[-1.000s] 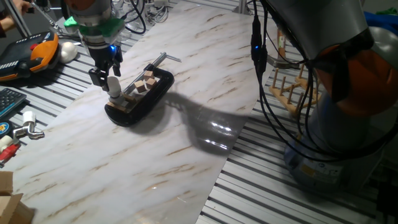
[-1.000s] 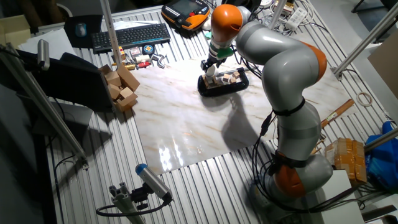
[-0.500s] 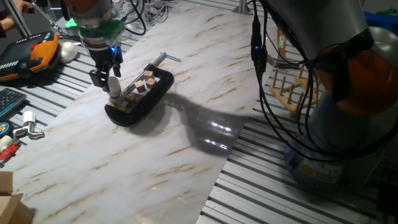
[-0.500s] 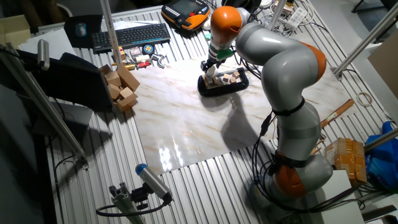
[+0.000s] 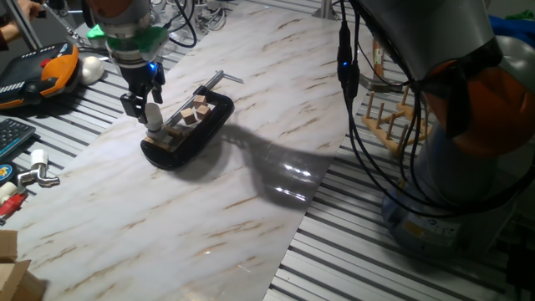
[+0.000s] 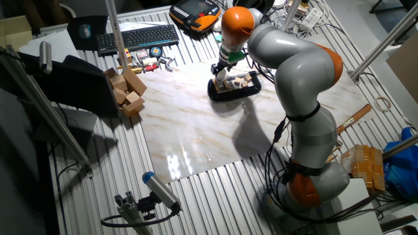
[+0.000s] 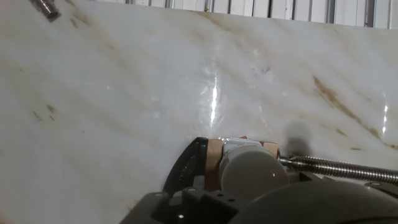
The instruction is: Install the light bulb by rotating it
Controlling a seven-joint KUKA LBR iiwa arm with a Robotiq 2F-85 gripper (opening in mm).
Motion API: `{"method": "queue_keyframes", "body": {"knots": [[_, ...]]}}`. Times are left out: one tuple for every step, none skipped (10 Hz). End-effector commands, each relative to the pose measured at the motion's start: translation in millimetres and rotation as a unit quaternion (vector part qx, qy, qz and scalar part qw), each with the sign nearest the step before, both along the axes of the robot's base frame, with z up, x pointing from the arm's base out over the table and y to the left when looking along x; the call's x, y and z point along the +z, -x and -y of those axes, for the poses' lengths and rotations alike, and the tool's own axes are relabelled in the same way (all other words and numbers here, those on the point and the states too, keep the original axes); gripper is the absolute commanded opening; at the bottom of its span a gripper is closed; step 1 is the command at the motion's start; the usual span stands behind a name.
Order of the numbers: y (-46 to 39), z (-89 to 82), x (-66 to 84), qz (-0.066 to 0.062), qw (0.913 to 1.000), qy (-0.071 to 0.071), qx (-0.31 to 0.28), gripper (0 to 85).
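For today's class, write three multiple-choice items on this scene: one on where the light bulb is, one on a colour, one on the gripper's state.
1. Where is the light bulb?
A. over one end of the black tray
B. beside the keyboard
C. on the bare marble

2. What colour is the tray?
A. white
B. black
C. orange

3. What is the gripper doing?
A. open, away from everything
B. shut on a wooden block
C. open around the bulb

Answers: 1 A, the bulb stands at the tray's end; 2 B, its rim is glossy black; 3 C, the open fingers flank the bulb.
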State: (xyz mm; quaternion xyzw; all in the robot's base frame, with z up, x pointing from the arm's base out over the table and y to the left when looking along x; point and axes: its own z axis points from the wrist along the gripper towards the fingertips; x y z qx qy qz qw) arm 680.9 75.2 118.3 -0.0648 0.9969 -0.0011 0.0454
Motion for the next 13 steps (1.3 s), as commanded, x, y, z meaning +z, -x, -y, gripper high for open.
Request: {"method": "queue_keyframes", "body": {"knots": [[-0.1,0.0,-0.1,-0.001,1.0,0.0,0.004,68.0],[0.0,0.1,-0.3,-0.001,1.0,0.0,0.009,68.0],[0.1,0.0,-0.6,-0.001,0.9999,0.0,0.017,68.0],[0.1,0.0,-0.7,-0.001,0.9998,0.0,0.019,68.0],[0.2,0.1,-0.6,-0.002,0.9998,0.0,0.021,68.0],[0.2,0.1,-0.7,-0.003,0.9996,0.0,0.029,68.0],[0.2,0.2,-0.8,-0.003,0.9992,0.001,0.041,68.0],[0.1,0.2,-1.1,-0.002,0.9985,0.002,0.054,51.0],[0.1,0.1,-1.6,-0.002,0.9982,0.0,0.06,51.0],[0.1,0.0,-1.6,-0.002,0.9982,-0.001,0.06,51.0],[0.1,0.1,-1.4,-0.001,0.9982,-0.001,0.06,51.0],[0.3,0.0,-1.0,-0.001,0.9982,-0.001,0.059,51.0],[0.2,0.0,-1.0,0.0,0.9983,-0.001,0.059,51.0]]}}
